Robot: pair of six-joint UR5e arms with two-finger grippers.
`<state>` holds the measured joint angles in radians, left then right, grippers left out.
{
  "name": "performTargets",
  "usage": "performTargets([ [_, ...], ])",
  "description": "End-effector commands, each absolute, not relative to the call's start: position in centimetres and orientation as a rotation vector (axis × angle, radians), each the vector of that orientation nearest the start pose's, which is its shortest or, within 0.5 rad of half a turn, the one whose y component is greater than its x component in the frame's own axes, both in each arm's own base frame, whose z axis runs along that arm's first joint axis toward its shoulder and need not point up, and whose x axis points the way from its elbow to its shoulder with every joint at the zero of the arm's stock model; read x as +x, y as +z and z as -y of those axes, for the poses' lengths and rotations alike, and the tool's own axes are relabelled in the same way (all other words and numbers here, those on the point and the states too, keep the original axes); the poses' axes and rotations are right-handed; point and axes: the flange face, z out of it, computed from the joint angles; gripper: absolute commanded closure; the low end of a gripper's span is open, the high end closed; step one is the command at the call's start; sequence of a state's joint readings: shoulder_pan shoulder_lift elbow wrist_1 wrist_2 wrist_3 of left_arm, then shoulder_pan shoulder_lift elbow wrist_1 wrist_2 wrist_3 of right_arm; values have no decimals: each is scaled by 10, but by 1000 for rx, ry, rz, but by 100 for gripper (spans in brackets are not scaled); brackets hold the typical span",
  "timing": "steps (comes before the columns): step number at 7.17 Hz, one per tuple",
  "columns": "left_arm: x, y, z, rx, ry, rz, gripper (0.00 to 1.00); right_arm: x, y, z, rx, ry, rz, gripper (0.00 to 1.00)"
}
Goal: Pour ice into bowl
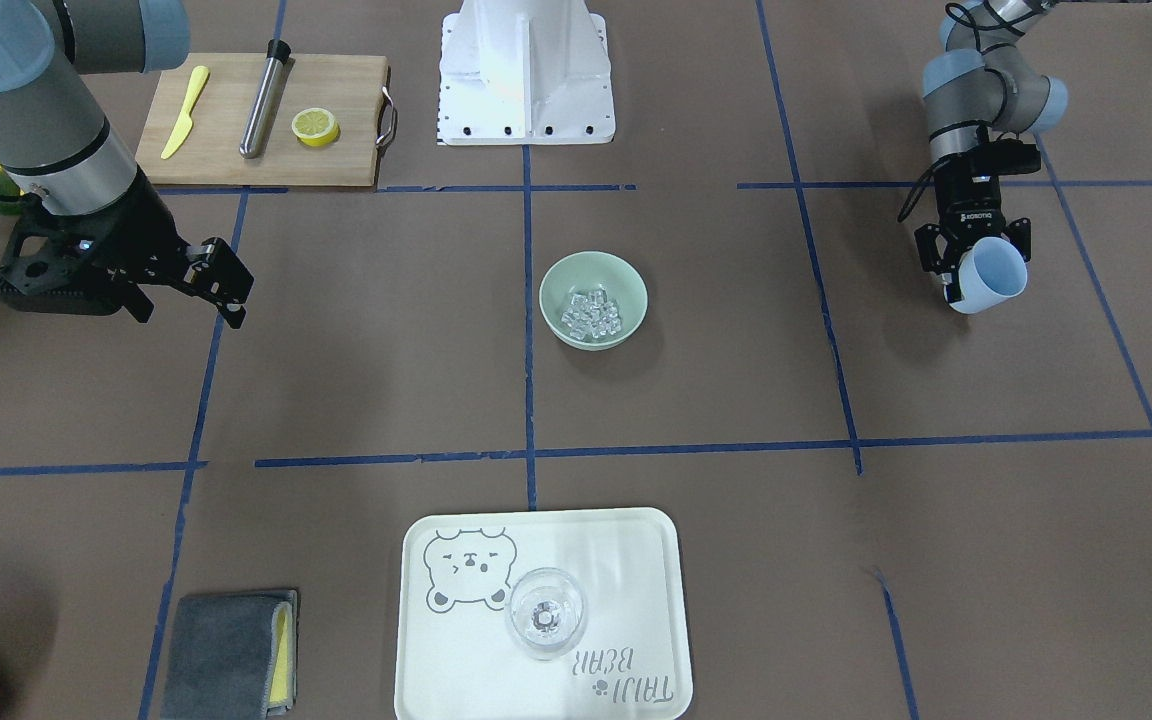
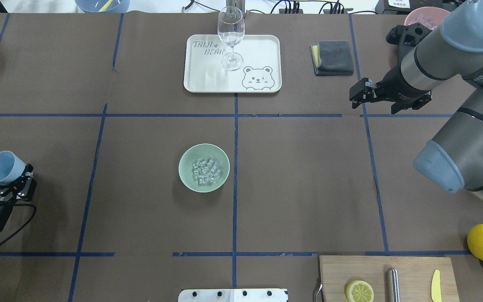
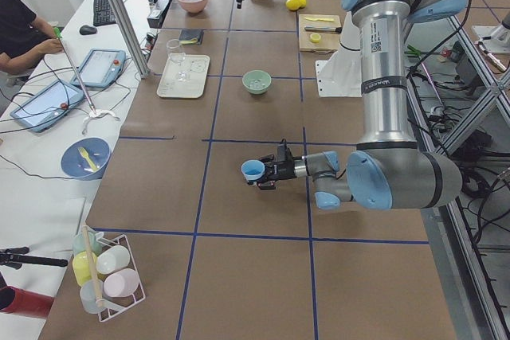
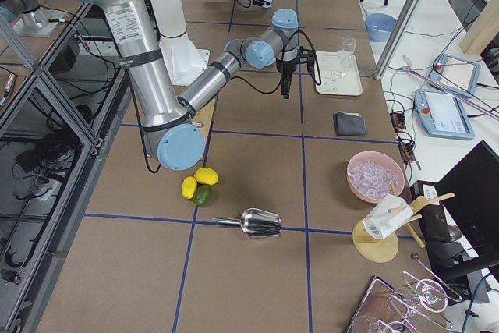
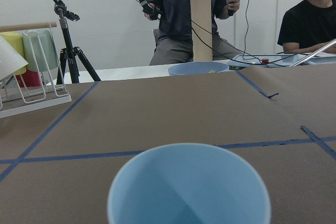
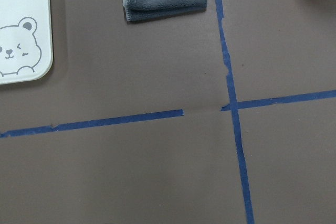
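The pale mint-green bowl [image 2: 186,179] stands at the table's middle, also seen in the front-facing view as the bowl [image 1: 556,281] and in the left view as the bowl [image 3: 256,82]. A heap of clear ice [image 2: 206,171] lies inside it, and the ice [image 1: 591,312] shows there too. My left gripper [image 2: 6,179] is far off to the bowl's left, shut on a blue cup [image 2: 1,167]. The blue cup [image 5: 189,190] is held upright and looks empty. My right gripper [image 2: 362,95] hovers open and empty over the far right, near the grey cloth.
A white tray [image 2: 208,79] with a wine glass [image 2: 230,35] sits at the far middle. A grey cloth [image 2: 332,57] and pink container [image 2: 421,19] lie far right. A cutting board [image 2: 338,272] with lemon half, knife and metal rod is near right. People sit beyond the far edge.
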<state>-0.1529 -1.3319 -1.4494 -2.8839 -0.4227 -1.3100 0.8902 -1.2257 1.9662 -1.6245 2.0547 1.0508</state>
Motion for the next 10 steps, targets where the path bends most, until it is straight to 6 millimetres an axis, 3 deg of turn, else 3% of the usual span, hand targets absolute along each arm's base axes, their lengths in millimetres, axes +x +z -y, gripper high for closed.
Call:
performTargets([
  [1, 320, 658, 277, 1193, -449, -603, 100, -291, 303, 494, 81, 180, 813, 0],
  [5, 325, 662, 277, 1173, -433, -605, 100, -292, 304, 494, 79, 179, 812, 0],
  [7, 325, 662, 278, 1167, -420, -602, 92, -292, 304, 494, 79, 179, 812, 0],
  [8, 325, 663, 279, 1157, -418, -606, 71, -292, 304, 494, 79, 179, 812, 0],
  [9, 327, 663, 279, 1142, -412, -615, 32, -292, 302, 494, 82, 179, 813, 0],
  [10, 327, 662, 279, 1140, -416, -622, 0, -292, 301, 495, 83, 179, 814, 0],
])
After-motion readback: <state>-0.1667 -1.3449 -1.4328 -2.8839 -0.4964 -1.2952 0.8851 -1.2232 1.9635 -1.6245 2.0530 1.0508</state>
